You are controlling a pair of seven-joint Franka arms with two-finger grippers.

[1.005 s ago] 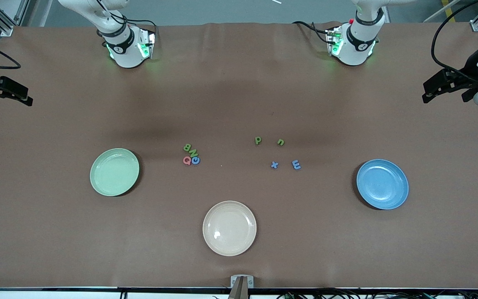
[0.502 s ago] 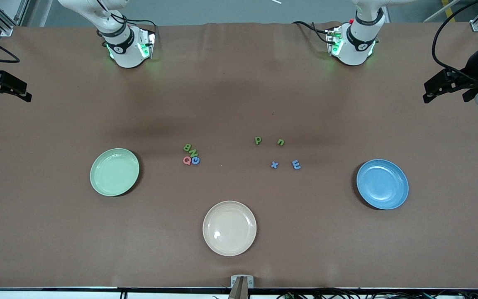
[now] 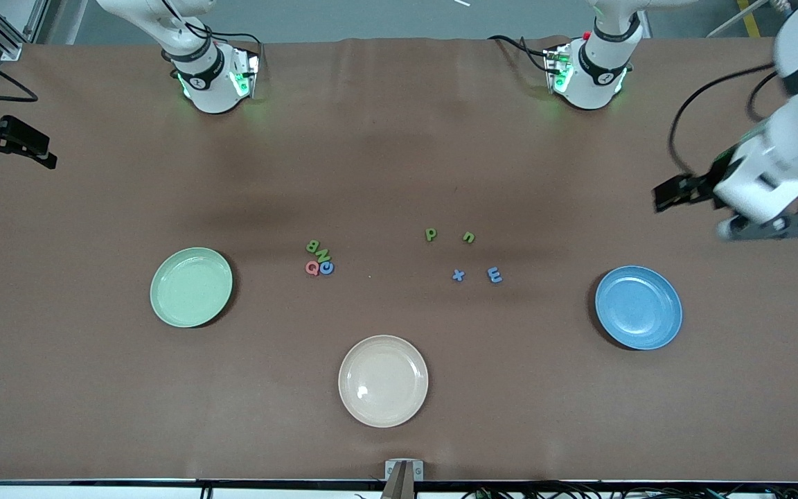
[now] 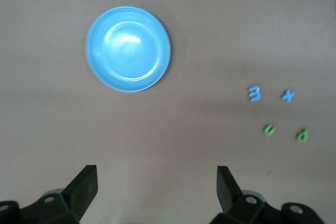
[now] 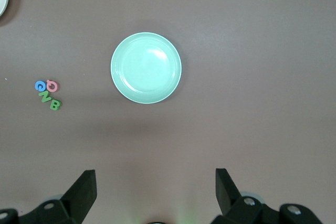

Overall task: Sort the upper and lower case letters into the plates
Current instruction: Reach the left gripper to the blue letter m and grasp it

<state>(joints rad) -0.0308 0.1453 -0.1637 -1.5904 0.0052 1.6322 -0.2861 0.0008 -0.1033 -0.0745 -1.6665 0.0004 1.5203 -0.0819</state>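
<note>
Left wrist view: blue plate [image 4: 128,49]; right wrist: green plate [image 5: 146,67]; both jaws spread.

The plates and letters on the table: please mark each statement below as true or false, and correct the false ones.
1. All three plates hold no letters. True: the green plate, the blue plate and the beige plate are bare.
2. The letters lie in two groups. True: four bunched letters sit toward the right arm's end and four spread letters toward the left arm's end.
3. The left gripper holds a blue letter. False: it is open and holds nothing.
4. The beige plate is farthest from the front camera. False: it is the nearest plate.
5. The right gripper is shut on a plate. False: it is open, at the table's edge.
</note>
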